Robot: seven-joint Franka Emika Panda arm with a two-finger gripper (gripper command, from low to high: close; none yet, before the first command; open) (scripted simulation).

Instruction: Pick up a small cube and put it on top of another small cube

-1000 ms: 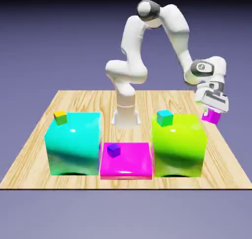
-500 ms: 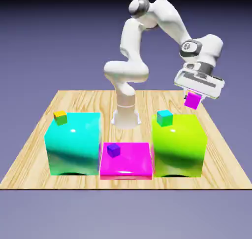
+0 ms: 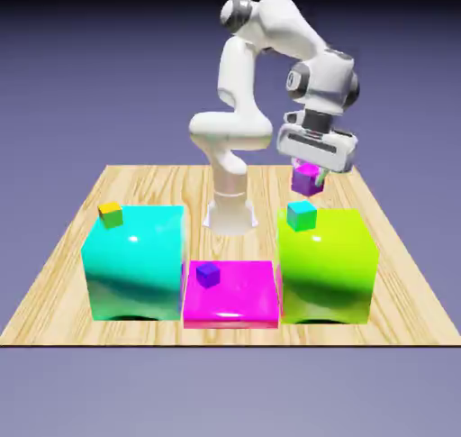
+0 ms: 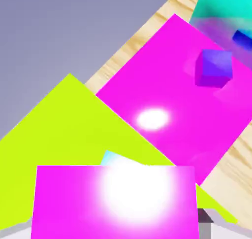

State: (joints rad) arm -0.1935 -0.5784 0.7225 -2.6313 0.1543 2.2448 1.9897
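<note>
both views are bright, evenly lit and mostly sharp. white glare spots sit on the held cube [image 4: 115, 201] and magenta slab [image 4: 162, 115]; soft highlights gloss the big blocks. dark shadows pool under the lime block [image 3: 326, 268]. the teal block [image 4: 226, 6] looks smeared.

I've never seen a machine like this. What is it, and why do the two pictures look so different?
It's a white robot arm on a wooden table. One picture comes from a camera standing outside. The other comes from a camera on the arm's hand, so it looks tilted. On the table sit three big blocks: cyan, pink and green. Each carries a tiny cube. The gripper holds a purple cube in the air above the teal cube.
</note>
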